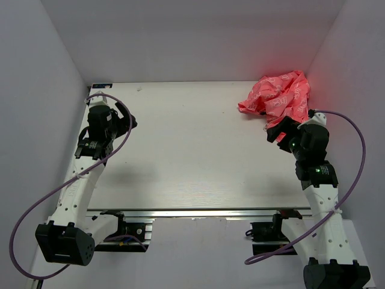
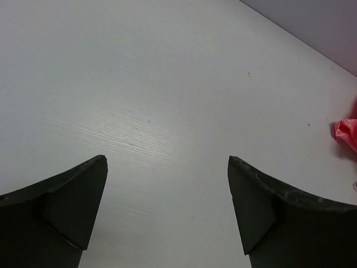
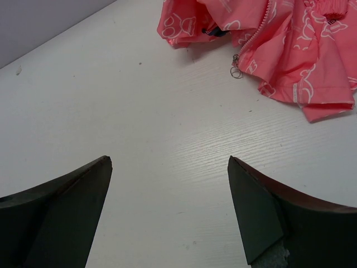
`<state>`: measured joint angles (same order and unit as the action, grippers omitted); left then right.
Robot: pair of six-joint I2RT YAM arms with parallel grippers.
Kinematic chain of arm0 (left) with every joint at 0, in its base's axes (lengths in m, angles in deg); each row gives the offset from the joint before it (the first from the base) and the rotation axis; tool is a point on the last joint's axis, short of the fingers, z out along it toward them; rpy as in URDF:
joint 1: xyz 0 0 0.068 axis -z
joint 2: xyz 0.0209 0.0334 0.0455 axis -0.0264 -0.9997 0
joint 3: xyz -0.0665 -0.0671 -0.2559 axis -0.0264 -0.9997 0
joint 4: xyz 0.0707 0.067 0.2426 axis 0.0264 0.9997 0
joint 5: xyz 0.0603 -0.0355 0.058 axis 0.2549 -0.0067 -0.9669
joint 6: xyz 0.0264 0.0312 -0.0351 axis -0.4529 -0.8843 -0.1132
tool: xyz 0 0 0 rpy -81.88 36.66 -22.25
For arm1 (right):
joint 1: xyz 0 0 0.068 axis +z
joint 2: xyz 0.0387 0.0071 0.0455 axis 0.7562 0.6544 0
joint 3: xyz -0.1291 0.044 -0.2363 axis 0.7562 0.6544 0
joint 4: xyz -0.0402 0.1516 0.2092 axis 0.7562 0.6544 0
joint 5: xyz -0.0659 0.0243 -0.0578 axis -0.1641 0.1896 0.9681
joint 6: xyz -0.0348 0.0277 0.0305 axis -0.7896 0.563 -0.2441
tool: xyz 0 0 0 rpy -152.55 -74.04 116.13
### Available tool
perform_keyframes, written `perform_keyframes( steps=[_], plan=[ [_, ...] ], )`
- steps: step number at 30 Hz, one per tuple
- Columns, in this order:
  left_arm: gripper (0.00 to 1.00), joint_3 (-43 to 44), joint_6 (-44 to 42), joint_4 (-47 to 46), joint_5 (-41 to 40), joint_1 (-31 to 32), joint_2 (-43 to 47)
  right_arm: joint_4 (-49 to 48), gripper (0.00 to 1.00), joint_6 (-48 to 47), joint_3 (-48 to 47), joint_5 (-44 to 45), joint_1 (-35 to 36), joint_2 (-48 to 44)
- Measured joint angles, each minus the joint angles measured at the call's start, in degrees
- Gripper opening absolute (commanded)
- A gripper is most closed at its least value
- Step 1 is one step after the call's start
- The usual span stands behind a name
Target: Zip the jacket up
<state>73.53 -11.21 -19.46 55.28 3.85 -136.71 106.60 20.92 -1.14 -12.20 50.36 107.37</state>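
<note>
The coral-pink jacket (image 1: 278, 96) with white print lies crumpled in the table's far right corner. In the right wrist view the jacket (image 3: 290, 50) fills the upper right, with its zipper line and a small metal pull ring (image 3: 236, 71) at its near edge. A sliver of it shows at the right edge of the left wrist view (image 2: 347, 133). My right gripper (image 1: 277, 131) is open and empty, just in front of the jacket, over bare table (image 3: 167, 162). My left gripper (image 1: 123, 117) is open and empty at the far left, over bare table (image 2: 167, 162).
The white table (image 1: 192, 150) is walled in by white panels at the back and both sides. Purple cables loop from each arm. The arm bases and a metal rail (image 1: 198, 214) run along the near edge.
</note>
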Motion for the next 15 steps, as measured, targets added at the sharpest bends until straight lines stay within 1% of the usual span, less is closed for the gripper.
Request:
perform_keyframes(
  steps=[7, 9, 15],
  plan=[
    [0.98, 0.00, -0.02, -0.02, 0.17, 0.00, 0.00, 0.13, 0.89, -1.27, -0.13, -0.04, 0.00, 0.92],
    [0.98, 0.00, 0.00, -0.04, 0.24, 0.00, 0.00, 1.29, 0.89, -1.42, -1.18, 0.00, 0.00, 2.82],
    [0.98, 0.00, 0.00, 0.00, 0.24, 0.00, -0.11, 2.32, 0.89, -1.31, -6.60, 0.31, 0.00, 12.33]
  ],
)
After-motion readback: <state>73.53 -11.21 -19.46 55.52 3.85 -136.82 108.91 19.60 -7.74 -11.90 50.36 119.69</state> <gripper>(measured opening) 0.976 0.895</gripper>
